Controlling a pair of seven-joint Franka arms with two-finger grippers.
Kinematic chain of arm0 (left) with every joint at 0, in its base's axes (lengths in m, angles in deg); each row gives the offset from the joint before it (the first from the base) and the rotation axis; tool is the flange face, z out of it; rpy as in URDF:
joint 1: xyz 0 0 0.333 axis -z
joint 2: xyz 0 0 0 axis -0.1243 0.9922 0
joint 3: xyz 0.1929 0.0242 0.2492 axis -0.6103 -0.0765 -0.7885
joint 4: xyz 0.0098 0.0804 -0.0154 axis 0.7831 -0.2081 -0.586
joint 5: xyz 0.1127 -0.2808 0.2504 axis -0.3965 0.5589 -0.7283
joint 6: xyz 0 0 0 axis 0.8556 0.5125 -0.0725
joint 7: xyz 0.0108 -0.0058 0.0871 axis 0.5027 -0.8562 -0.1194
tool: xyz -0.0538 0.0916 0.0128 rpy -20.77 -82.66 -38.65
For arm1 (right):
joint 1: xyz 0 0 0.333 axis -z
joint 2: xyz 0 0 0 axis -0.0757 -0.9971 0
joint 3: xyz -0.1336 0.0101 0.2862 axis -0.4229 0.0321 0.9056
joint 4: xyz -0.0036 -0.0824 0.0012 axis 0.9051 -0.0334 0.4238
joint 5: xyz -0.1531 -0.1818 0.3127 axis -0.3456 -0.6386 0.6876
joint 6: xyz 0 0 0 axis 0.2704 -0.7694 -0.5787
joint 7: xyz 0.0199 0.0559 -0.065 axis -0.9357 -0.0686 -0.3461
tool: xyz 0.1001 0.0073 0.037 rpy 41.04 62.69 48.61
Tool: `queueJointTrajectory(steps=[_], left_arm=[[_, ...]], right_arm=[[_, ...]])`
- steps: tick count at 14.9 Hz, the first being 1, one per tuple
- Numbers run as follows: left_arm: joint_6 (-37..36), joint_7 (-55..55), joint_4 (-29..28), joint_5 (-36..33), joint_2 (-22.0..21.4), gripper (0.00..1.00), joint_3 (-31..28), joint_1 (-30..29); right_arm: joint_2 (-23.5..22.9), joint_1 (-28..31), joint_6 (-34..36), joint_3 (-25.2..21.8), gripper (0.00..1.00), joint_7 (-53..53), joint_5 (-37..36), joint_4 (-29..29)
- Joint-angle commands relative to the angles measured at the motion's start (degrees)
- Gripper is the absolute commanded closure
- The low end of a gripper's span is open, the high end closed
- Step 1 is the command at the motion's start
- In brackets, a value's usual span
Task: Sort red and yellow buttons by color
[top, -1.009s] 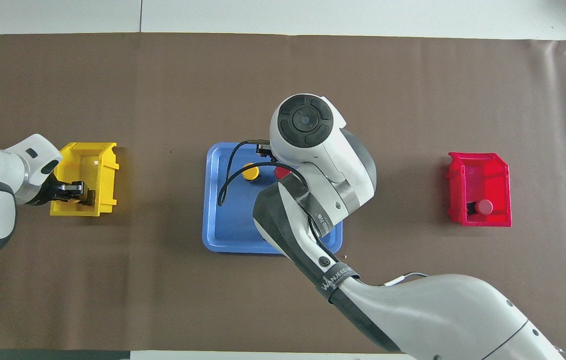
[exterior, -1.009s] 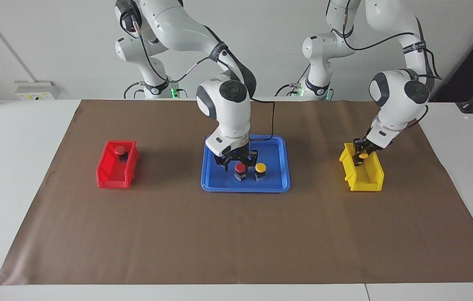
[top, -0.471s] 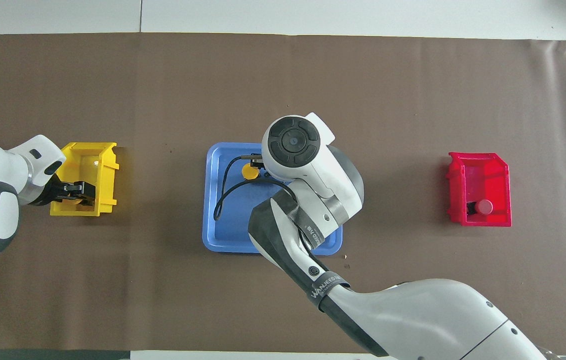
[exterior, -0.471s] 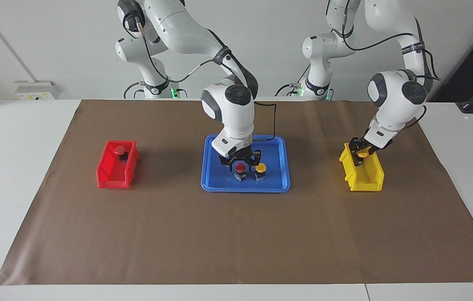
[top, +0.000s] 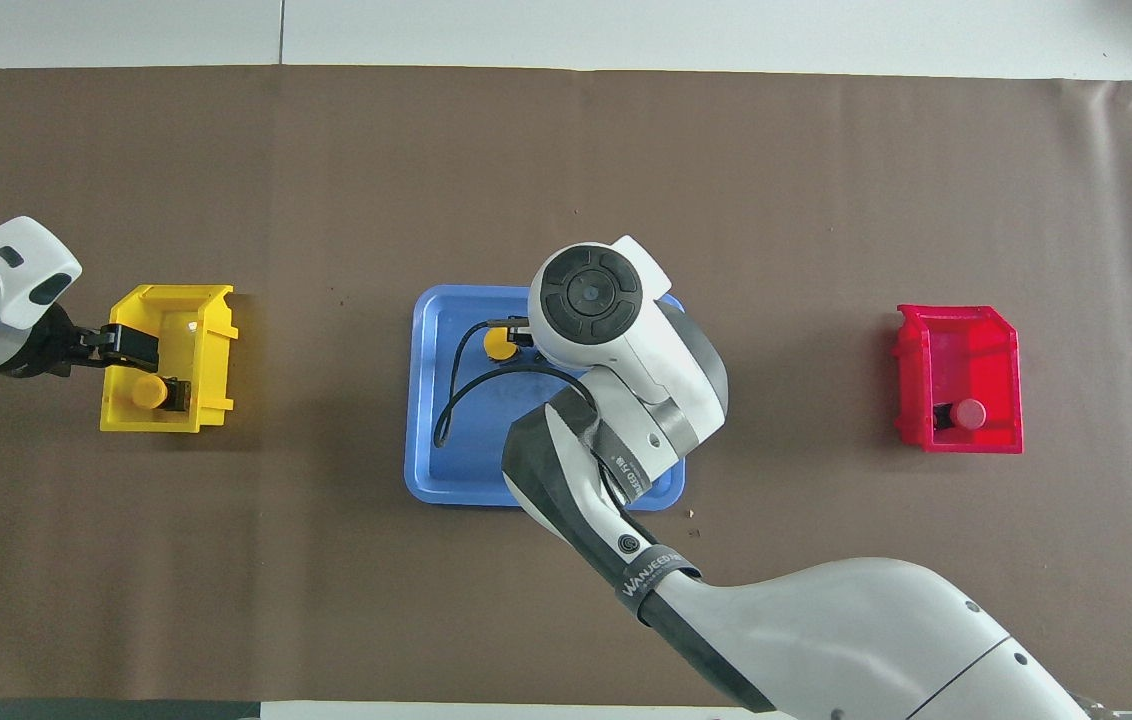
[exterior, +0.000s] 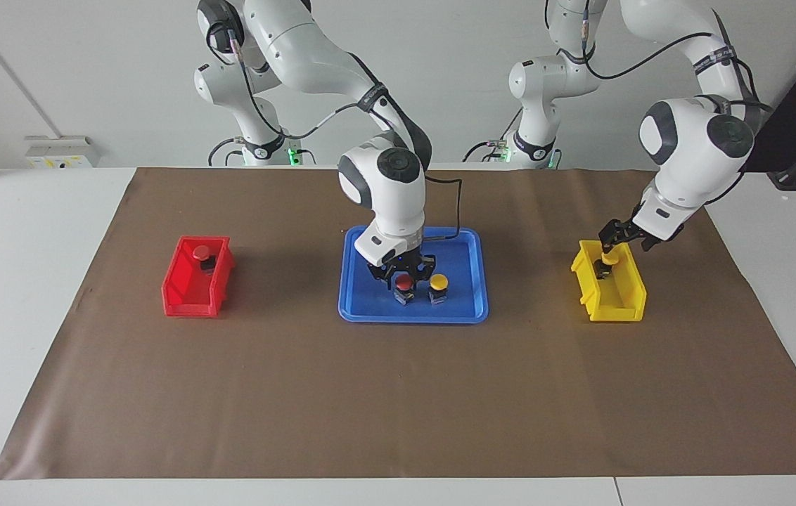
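Since a second ago, left gripper [exterior: 621, 234] has let go and lifted; right gripper [exterior: 405, 273] is closing on the red button [exterior: 405, 282].

Fingers spread, the left gripper hangs over the yellow bin [exterior: 610, 295] at the left arm's end, where one yellow button [top: 148, 391] now lies loose. On the blue tray [exterior: 460, 309] at the table's middle, the right gripper is closing around the red button's cap (the overhead view hides this under the wrist), with the second yellow button [exterior: 439, 282] just beside it. Another red button [exterior: 202, 253] lies in the red bin [exterior: 190, 292] at the right arm's end.
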Motion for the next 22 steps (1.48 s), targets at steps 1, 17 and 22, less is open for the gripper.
queueJointTrajectory(steps=[1, 17, 22], left_arm=[[-8.07, 0.43, 7.31, -0.82, -0.18, 0.00, 0.04, 4.31], [13.27, 42.00, 17.08, 0.06, 23.19, 0.00, 0.04, 36.22], [13.71, 43.85, 15.68, -0.30, 23.10, 0.05, 0.04, 36.76]], right_arm=[[1.45, 0.12, 2.94, -0.19, 0.74, -1.02, -0.95, -1.47], [31.24, 41.69, 5.88, -0.54, 0.73, 57.16, -0.16, 26.71], [29.13, 42.66, 0.52, -0.54, 0.74, 57.42, 1.43, 29.26]])
